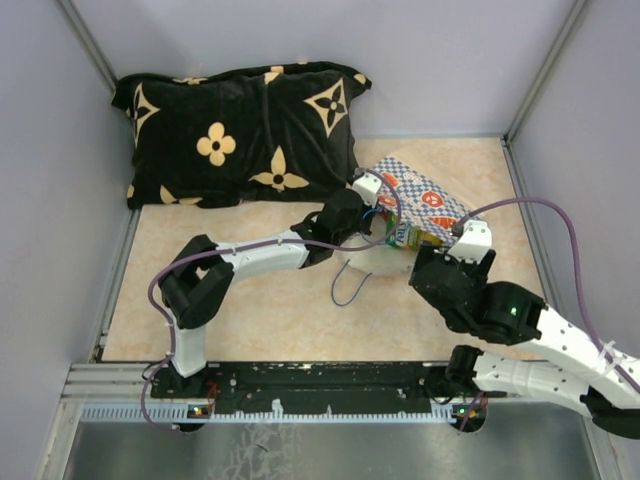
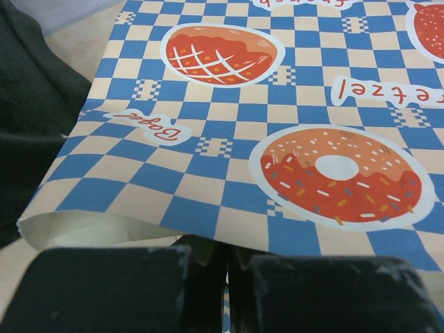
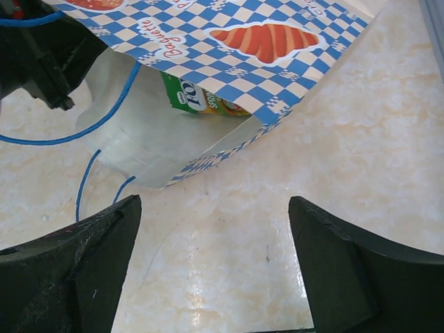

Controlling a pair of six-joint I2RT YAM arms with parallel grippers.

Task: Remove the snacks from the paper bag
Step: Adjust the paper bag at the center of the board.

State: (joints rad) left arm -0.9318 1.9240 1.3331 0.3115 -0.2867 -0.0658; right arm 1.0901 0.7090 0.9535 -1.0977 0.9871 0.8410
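Two arms at work on a pastry-print bag: the left gripper (image 1: 372, 212) is clenched on the upper lip of the paper bag (image 1: 422, 196), whose checkered sheet spreads away just beyond its fingers (image 2: 111, 291). The bag lies on its side on the table (image 1: 280, 310), its mouth facing the right gripper (image 3: 214, 205), whose fingers stand wide apart, grasping nothing, just short of the opening. A green snack packet (image 3: 189, 94) shows inside the mouth, directly ahead of them

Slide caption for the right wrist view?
Open right gripper faces the mouth of the tipped paper bag, green snack packet visible inside.
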